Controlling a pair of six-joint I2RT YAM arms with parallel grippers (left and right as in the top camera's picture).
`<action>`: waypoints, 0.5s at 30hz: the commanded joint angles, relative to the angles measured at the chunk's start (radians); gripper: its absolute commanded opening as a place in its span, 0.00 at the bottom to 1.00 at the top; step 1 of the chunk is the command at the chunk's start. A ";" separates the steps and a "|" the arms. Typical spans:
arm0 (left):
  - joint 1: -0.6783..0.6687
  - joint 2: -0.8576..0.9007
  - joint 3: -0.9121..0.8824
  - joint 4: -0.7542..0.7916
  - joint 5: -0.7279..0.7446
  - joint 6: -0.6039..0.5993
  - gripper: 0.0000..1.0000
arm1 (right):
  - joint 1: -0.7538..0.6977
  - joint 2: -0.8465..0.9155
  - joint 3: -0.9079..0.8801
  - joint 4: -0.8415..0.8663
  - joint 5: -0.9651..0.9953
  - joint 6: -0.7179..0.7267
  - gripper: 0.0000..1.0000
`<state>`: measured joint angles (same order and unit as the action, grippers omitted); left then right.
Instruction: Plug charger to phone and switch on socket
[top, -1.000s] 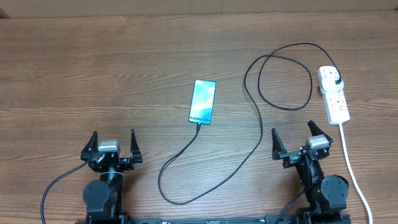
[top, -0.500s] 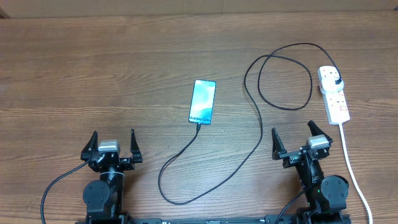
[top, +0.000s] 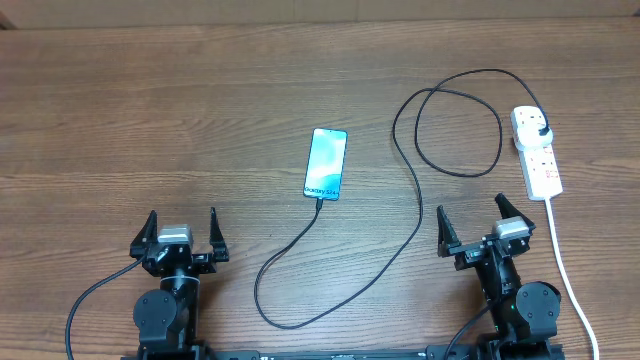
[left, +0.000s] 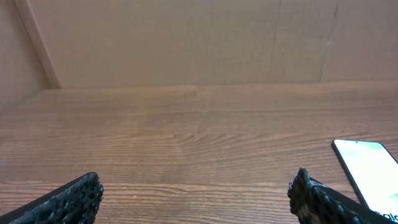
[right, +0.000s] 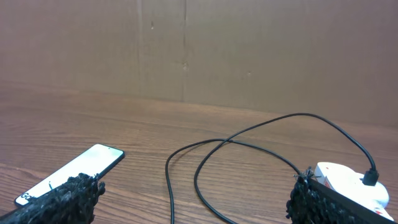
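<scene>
The phone (top: 326, 163) lies mid-table with its cyan screen lit; it also shows in the left wrist view (left: 368, 169) and the right wrist view (right: 71, 172). The black charger cable (top: 420, 215) runs from the phone's near end, loops on the table and ends in a black plug seated in the white socket strip (top: 536, 150) at the right; the cable shows in the right wrist view (right: 199, 177), as does the strip (right: 348, 180). My left gripper (top: 181, 232) is open and empty at the near left. My right gripper (top: 478, 223) is open and empty, near the strip.
The strip's white cord (top: 565, 265) runs down the right side past my right arm. A cardboard wall (left: 186, 37) stands behind the table's far edge.
</scene>
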<state>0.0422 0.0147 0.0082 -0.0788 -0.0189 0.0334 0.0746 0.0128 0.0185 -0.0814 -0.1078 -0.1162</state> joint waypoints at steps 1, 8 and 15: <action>0.006 -0.011 -0.003 0.002 0.012 0.012 0.99 | 0.010 -0.011 -0.011 0.006 -0.005 -0.005 1.00; 0.006 -0.011 -0.003 0.002 0.012 0.012 0.99 | 0.010 -0.011 -0.011 0.006 -0.005 -0.005 1.00; 0.006 -0.011 -0.003 0.002 0.012 0.012 0.99 | 0.010 -0.011 -0.011 0.006 -0.005 -0.005 1.00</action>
<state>0.0422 0.0151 0.0082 -0.0788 -0.0185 0.0334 0.0750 0.0128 0.0185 -0.0807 -0.1078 -0.1162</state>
